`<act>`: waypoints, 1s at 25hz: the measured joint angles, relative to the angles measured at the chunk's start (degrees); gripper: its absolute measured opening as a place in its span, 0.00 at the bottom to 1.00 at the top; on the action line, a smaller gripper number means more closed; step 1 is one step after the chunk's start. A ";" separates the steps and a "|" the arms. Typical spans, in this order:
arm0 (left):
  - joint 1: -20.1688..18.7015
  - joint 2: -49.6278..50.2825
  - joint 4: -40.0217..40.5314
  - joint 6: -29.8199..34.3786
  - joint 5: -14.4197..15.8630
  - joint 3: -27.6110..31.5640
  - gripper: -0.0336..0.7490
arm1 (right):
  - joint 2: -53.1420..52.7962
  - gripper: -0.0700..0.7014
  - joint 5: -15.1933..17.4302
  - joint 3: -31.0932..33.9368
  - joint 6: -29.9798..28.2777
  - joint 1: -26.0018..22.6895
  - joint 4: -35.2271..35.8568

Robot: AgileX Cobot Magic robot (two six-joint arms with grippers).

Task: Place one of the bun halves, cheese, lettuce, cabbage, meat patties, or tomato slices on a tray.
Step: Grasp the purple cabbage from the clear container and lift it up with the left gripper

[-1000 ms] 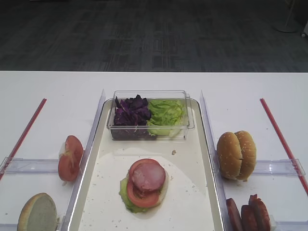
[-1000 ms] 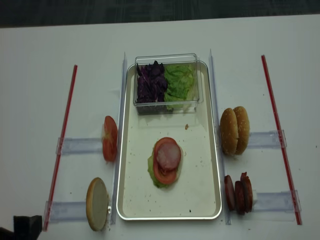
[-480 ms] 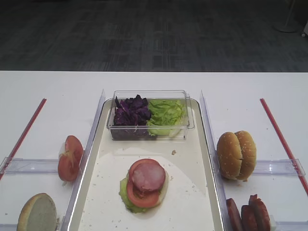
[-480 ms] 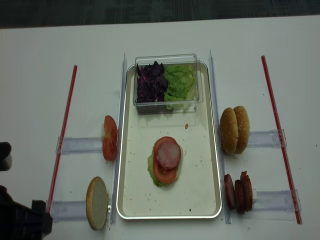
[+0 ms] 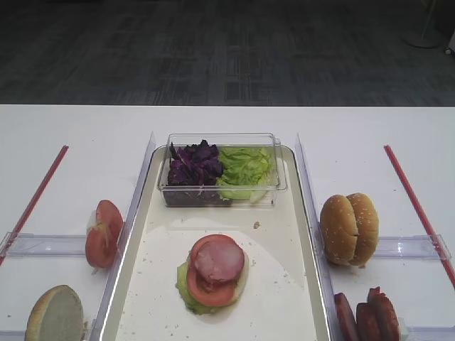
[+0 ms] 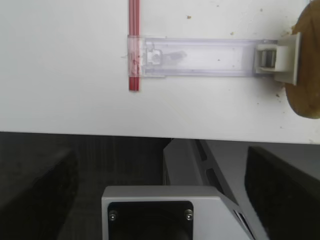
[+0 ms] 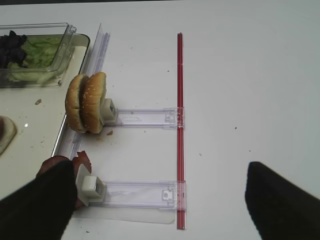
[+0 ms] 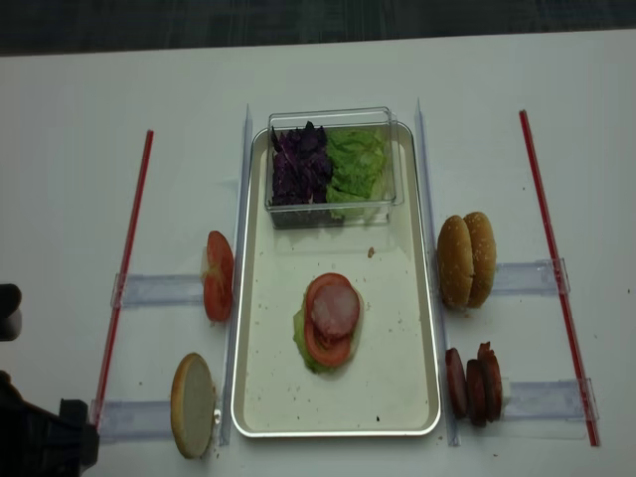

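The silvery tray (image 8: 390, 338) (image 5: 284, 234) carries a stack of lettuce, a tomato slice and a pink meat patty (image 8: 333, 308) (image 5: 217, 259). A bun half (image 8: 193, 404) (image 6: 305, 70) stands at the front left, with tomato slices (image 8: 218, 275) behind it. More bun halves (image 8: 469, 258) (image 7: 86, 102) and meat patties (image 8: 474, 380) (image 7: 82, 159) stand to the right. My left gripper (image 6: 160, 200) (image 8: 45, 442) hangs open over the table's front edge, left of the bun half. My right gripper (image 7: 160, 205) is open and empty, its left finger beside the patties. No cheese shows.
A clear tub at the tray's far end holds purple cabbage (image 8: 301, 164) and green lettuce (image 8: 358, 164). Clear plastic holders (image 7: 145, 117) (image 6: 200, 50) and red strips (image 8: 124, 268) (image 8: 556, 268) lie on the white table. A grey robot base (image 6: 165, 210) sits below the front edge.
My left arm has come further into the bottom left corner of the top view and then held still. The food has not moved.
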 joint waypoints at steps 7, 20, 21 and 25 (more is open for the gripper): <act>0.00 4.59 2.12 -1.04 0.00 -2.83 0.83 | 0.00 0.99 0.00 0.00 0.00 0.00 0.00; 0.00 34.86 2.55 -0.72 -3.16 -27.40 0.83 | 0.00 0.99 0.00 0.00 0.00 0.00 0.00; 0.00 37.79 2.55 -0.59 -3.29 -29.70 0.83 | 0.00 0.99 0.00 0.00 0.00 0.00 0.00; 0.00 47.97 2.55 0.39 -4.03 -38.41 0.83 | 0.00 0.99 0.00 0.00 0.00 0.00 0.00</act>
